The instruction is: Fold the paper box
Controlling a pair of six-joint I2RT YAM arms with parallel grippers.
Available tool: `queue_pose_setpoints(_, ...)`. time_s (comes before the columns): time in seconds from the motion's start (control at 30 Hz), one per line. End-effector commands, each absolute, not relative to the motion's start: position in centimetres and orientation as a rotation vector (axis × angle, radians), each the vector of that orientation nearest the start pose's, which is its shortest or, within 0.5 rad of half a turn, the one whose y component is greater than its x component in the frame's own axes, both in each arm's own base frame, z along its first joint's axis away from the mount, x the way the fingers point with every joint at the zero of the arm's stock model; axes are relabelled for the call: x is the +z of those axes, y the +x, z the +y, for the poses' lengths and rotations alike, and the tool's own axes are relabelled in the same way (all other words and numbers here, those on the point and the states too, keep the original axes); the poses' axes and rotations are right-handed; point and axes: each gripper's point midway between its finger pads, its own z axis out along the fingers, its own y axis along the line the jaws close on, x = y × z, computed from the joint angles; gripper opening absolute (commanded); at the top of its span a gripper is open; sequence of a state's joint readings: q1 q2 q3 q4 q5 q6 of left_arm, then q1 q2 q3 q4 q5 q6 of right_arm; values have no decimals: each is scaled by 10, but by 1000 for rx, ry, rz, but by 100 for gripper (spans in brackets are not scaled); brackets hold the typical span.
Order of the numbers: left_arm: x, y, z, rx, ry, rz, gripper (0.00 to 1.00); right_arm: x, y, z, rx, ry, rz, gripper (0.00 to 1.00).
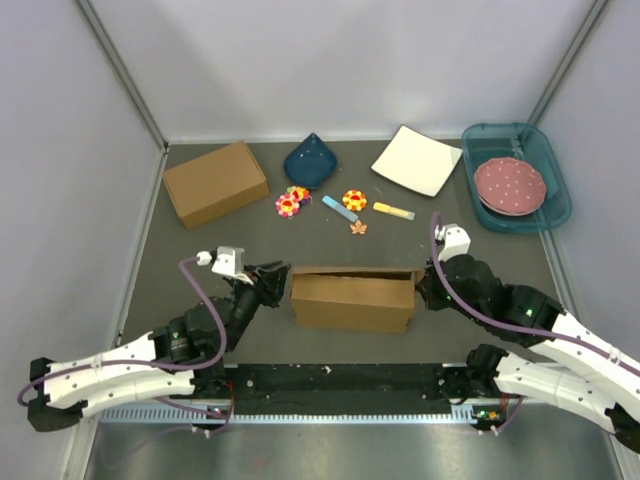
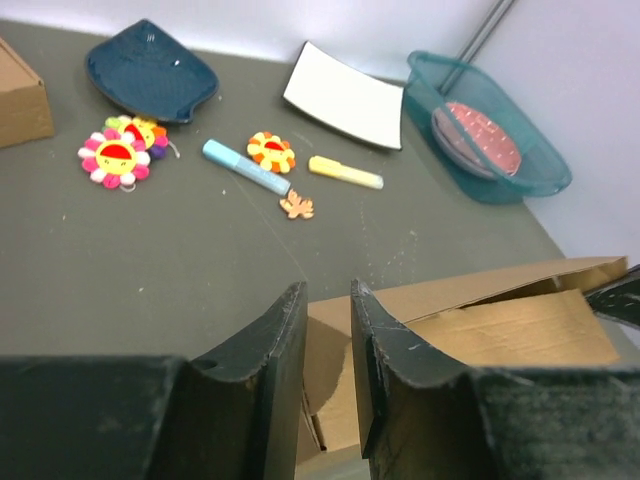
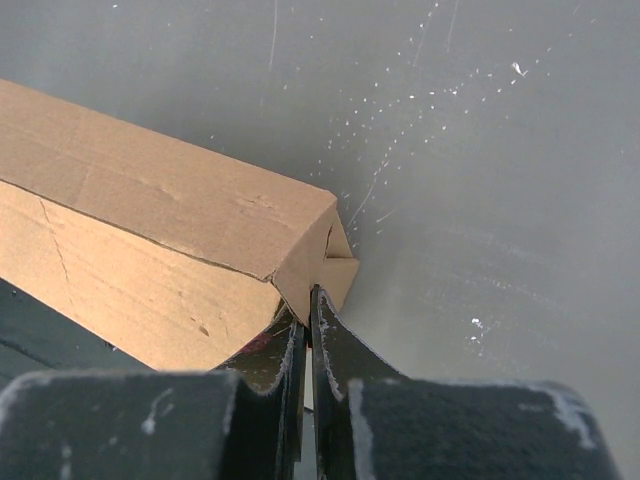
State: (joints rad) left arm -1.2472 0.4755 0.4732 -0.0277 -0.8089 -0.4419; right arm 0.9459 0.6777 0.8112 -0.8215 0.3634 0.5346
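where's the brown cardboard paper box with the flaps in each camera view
top external: brown cardboard paper box low centre
left wrist: box lower right
right wrist: box across the left half, corner at centre
shared landmark: right gripper at the box's right end, in all three

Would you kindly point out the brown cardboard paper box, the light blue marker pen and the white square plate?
Brown cardboard paper box (image 1: 352, 303): top external view, front wall's middle.
Light blue marker pen (image 2: 247, 168): left wrist view, middle of barrel.
White square plate (image 1: 418, 160): top external view, bare centre.
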Motion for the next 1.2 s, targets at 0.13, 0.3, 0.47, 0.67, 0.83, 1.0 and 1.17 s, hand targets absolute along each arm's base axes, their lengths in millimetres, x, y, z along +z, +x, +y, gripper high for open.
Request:
queue_pose_setpoints(0.13,303,153,-228,-951,234,1465,27,179,153,157,443,-290,2265,0)
queue_pose_setpoints(0.3,284,132,-276,-1067,438,1505,27,177,153,157,437,-298,2267,0)
queue_pose_setpoints(0.47,261,121,-307,-1131,537,1553,27,178,153,158,439,-307,2264,0)
queue_pose_setpoints(0.67,232,129,-315,-1077,532,1621,27,178,152,159,444,-315,2265,0)
queue_pose_setpoints(0.83,216,148,-308,-963,463,1654,27,178,152,160,439,-325,2264,0)
queue_pose_setpoints(1.0,198,161,-305,-868,415,1705,27,180,152,161,440,-338,2262,0)
queue_pose_setpoints(1.17,181,168,-303,-796,377,1747,25,185,151,162,452,-338,2255,0)
